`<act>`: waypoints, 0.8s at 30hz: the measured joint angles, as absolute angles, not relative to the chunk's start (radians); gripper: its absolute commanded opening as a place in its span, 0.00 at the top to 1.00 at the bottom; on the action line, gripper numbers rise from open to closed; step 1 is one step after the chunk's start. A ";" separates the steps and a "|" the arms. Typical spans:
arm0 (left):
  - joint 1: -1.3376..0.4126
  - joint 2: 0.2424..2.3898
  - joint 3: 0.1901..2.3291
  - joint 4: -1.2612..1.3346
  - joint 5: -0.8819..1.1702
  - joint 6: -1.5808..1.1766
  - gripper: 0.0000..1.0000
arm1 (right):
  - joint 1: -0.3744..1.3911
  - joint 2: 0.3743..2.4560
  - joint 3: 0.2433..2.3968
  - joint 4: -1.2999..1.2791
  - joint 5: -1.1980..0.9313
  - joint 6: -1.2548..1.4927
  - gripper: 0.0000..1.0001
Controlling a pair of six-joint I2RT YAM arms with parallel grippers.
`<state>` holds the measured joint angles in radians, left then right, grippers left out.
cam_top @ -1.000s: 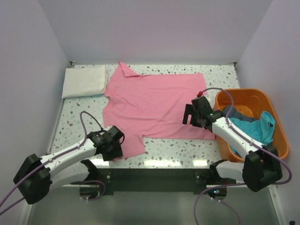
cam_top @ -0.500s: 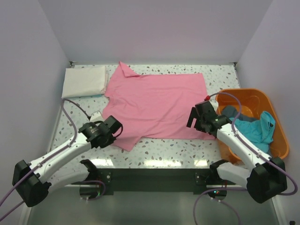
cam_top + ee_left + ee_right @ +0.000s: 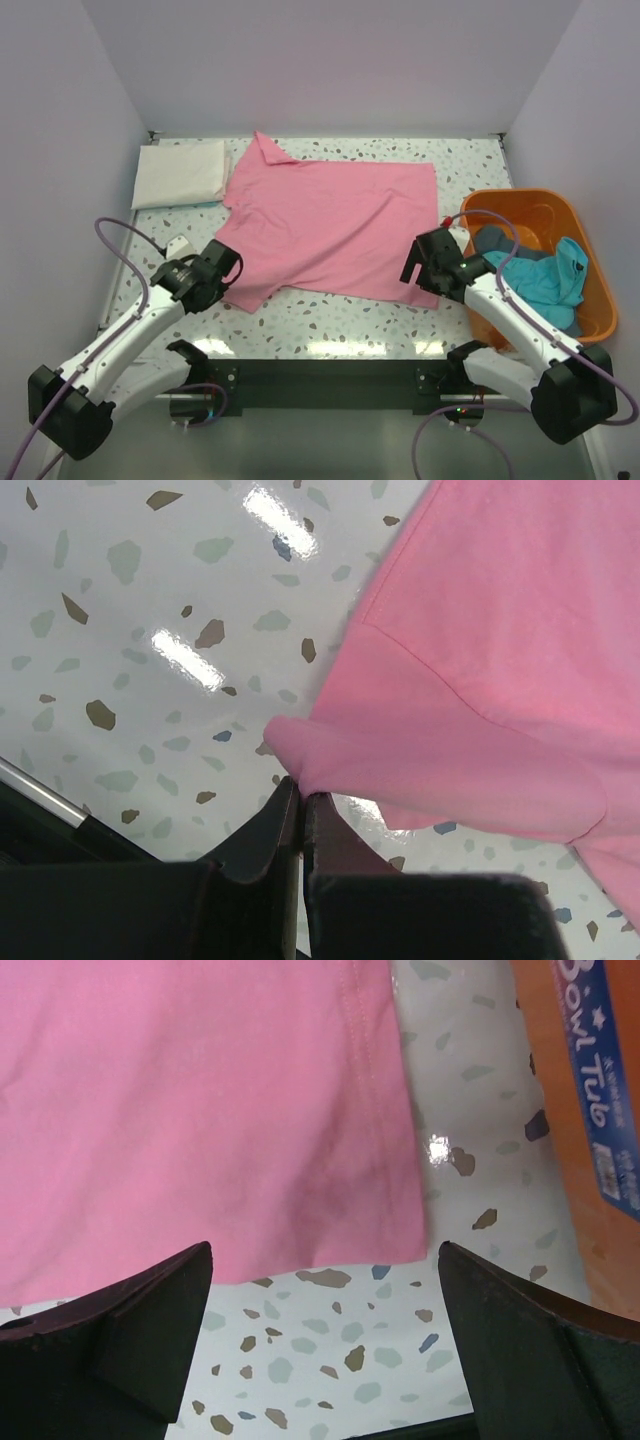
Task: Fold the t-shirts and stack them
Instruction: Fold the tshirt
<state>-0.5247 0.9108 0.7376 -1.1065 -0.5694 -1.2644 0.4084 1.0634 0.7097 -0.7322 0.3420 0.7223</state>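
Note:
A pink t-shirt (image 3: 330, 220) lies spread flat across the middle of the table. My left gripper (image 3: 218, 276) is shut on the edge of its near-left sleeve (image 3: 330, 750), and the pinched cloth bunches just above the closed fingertips (image 3: 302, 792). My right gripper (image 3: 414, 264) hangs open over the shirt's near-right corner (image 3: 390, 1230), with nothing between its fingers. A folded white t-shirt (image 3: 180, 173) rests at the back left. A teal t-shirt (image 3: 545, 275) and a grey one (image 3: 495, 240) lie crumpled in the basket.
An orange plastic basket (image 3: 520, 195) stands at the right edge of the table, close beside the right arm; its wall (image 3: 590, 1110) shows in the right wrist view. Walls enclose the table on three sides. Bare speckled tabletop (image 3: 330, 320) runs along the near edge.
My left gripper shut on the near-left sleeve and pulled it left and away from the front edge. My right gripper, still open, drew back toward the shirt's near-right corner.

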 measured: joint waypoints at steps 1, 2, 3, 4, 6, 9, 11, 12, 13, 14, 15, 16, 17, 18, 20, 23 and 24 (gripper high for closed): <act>-0.525 0.916 0.737 -1.105 -0.567 -1.259 1.00 | 0.412 1.051 0.697 -0.729 0.338 0.730 0.02; -0.525 0.921 0.736 -1.101 -0.563 -1.252 1.00 | 0.415 1.040 0.683 -0.728 0.331 0.738 0.02; -0.524 0.924 0.734 -1.096 -0.561 -1.244 1.00 | 0.418 1.032 0.665 -0.728 0.323 0.750 0.04; -0.524 0.924 0.730 -1.091 -0.558 -1.237 1.00 | 0.419 1.027 0.646 -0.729 0.321 0.760 0.07; -0.524 0.924 0.723 -1.088 -0.552 -1.230 1.00 | 0.417 1.028 0.609 -0.748 0.324 0.778 0.10; -0.524 0.924 0.721 -1.082 -0.538 -1.211 1.00 | 0.417 1.028 0.571 -0.768 0.326 0.797 0.18; -0.524 0.924 0.720 -1.078 -0.529 -1.207 1.00 | 0.417 1.028 0.561 -0.769 0.332 0.801 0.25; -0.524 0.924 0.720 -1.076 -0.524 -1.203 1.00 | 0.417 1.028 0.559 -0.767 0.333 0.804 0.28; -0.524 0.924 0.718 -1.072 -0.520 -1.200 1.00 | 0.417 1.028 0.557 -0.766 0.334 0.805 0.32; -0.524 0.923 0.714 -1.065 -0.514 -1.192 1.00 | 0.417 1.029 0.554 -0.762 0.339 0.808 0.35; -0.524 0.923 0.708 -1.058 -0.506 -1.188 1.00 | 0.418 1.032 0.553 -0.759 0.343 0.810 0.38; -0.524 0.923 0.702 -1.052 -0.499 -1.185 1.00 | 0.418 1.036 0.551 -0.753 0.347 0.813 0.39; -0.524 0.923 0.697 -1.048 -0.493 -1.184 1.00 | 0.419 1.042 0.549 -0.745 0.350 0.817 0.40; -0.524 0.923 0.692 -1.042 -0.486 -1.182 1.00 | 0.419 1.051 0.547 -0.740 0.352 0.825 0.41; -0.524 0.924 0.688 -1.036 -0.476 -1.180 1.00 | 0.419 1.074 0.540 -0.728 0.361 0.834 0.42; -0.524 0.923 0.688 -1.032 -0.467 -1.169 1.00 | 0.425 1.115 0.526 -0.704 0.382 0.849 0.48; -0.524 0.922 0.688 -1.031 -0.464 -1.167 1.00 | 0.425 1.123 0.519 -0.694 0.386 0.859 0.56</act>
